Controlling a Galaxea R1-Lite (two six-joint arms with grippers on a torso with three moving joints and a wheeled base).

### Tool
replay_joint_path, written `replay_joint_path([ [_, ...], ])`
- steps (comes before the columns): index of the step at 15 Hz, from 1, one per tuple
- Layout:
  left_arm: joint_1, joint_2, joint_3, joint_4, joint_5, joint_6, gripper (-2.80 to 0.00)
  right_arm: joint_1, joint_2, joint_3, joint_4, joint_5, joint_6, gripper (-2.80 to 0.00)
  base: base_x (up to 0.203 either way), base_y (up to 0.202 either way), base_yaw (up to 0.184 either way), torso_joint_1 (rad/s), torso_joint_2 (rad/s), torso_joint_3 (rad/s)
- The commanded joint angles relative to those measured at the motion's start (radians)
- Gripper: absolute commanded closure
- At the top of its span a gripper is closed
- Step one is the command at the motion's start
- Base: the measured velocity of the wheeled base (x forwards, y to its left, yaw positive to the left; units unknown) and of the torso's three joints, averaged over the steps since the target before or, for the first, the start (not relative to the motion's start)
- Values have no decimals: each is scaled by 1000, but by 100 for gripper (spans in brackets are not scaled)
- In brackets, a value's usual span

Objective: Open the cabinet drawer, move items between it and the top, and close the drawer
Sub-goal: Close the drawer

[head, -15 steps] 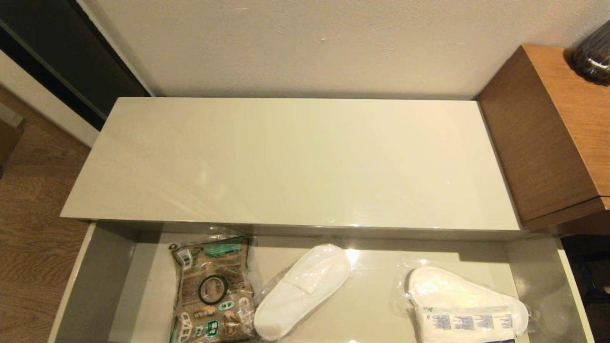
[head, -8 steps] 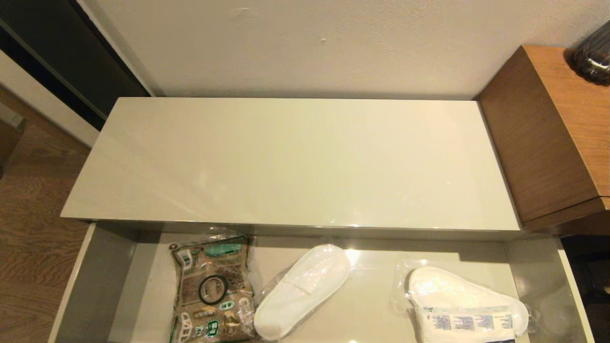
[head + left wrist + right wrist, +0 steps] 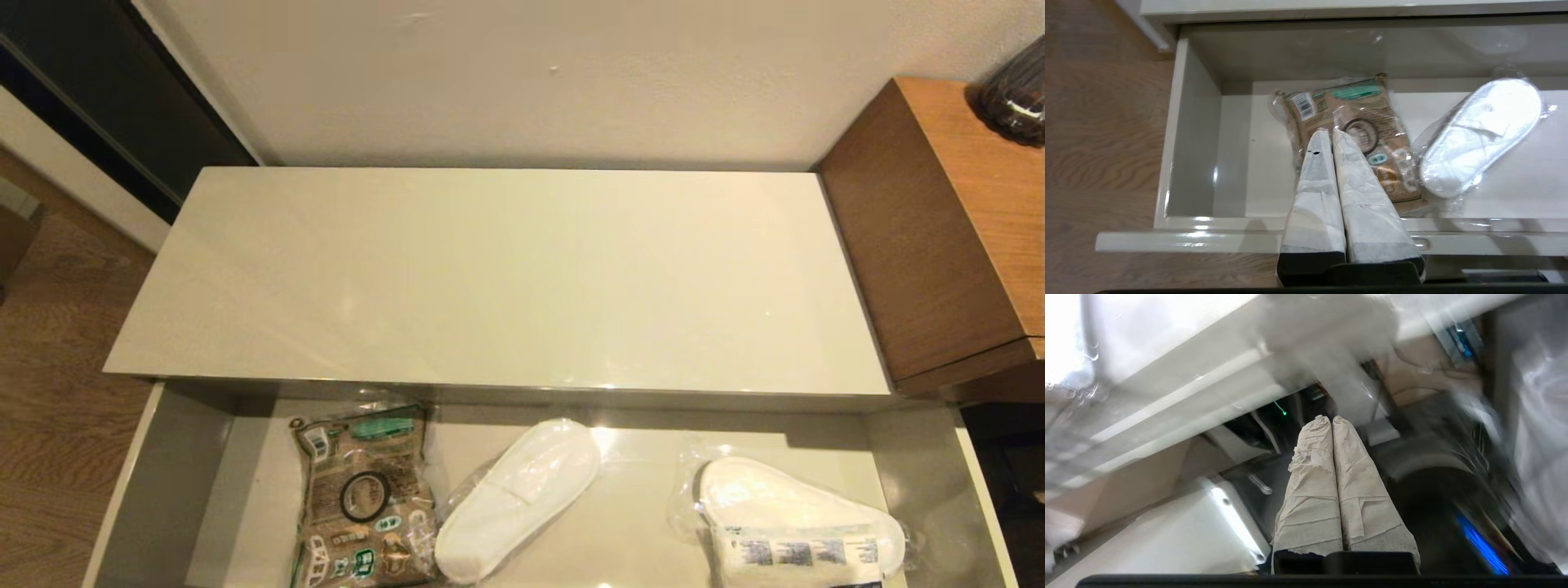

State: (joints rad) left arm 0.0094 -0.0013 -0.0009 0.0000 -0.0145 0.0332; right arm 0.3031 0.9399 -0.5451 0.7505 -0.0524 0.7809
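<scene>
Cabinet drawer (image 3: 922,482) pulled open below the bare top (image 3: 506,278), contents unmoved over the last second: tape roll (image 3: 364,496) at 7 o'clock on brown bag (image 3: 359,498), slipper (image 3: 514,498) at 6. Left gripper (image 3: 1327,132) closed, empty, short of the roll. Right gripper (image 3: 1327,418) closed, empty. Transfer not begun.

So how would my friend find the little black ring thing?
Look in the open cabinet drawer under the cream top. Near its left end lies a brown printed bag, beside a white slipper. The black tape roll rests on that bag: the only dark hoop there.
</scene>
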Motion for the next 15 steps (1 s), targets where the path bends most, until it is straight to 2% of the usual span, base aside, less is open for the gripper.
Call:
replay_joint_path([
  [1, 0, 1, 1, 0, 1, 1, 0, 1, 131, -1, -184, -24, -23, 0, 0, 0, 0, 0, 0, 0],
  [5, 0, 1, -1, 0, 1, 1, 0, 10, 132, 65, -177, -2, -41, 0, 0, 0, 0, 0, 0, 0],
  [9, 0, 1, -1, 0, 1, 1, 0, 33, 181, 75, -136, 26, -69, 0, 0, 0, 0, 0, 0, 0],
  [15, 0, 1, 1, 0, 1, 1, 0, 57, 442, 60, -184, 65, -59, 0, 0, 0, 0, 0, 0, 0],
])
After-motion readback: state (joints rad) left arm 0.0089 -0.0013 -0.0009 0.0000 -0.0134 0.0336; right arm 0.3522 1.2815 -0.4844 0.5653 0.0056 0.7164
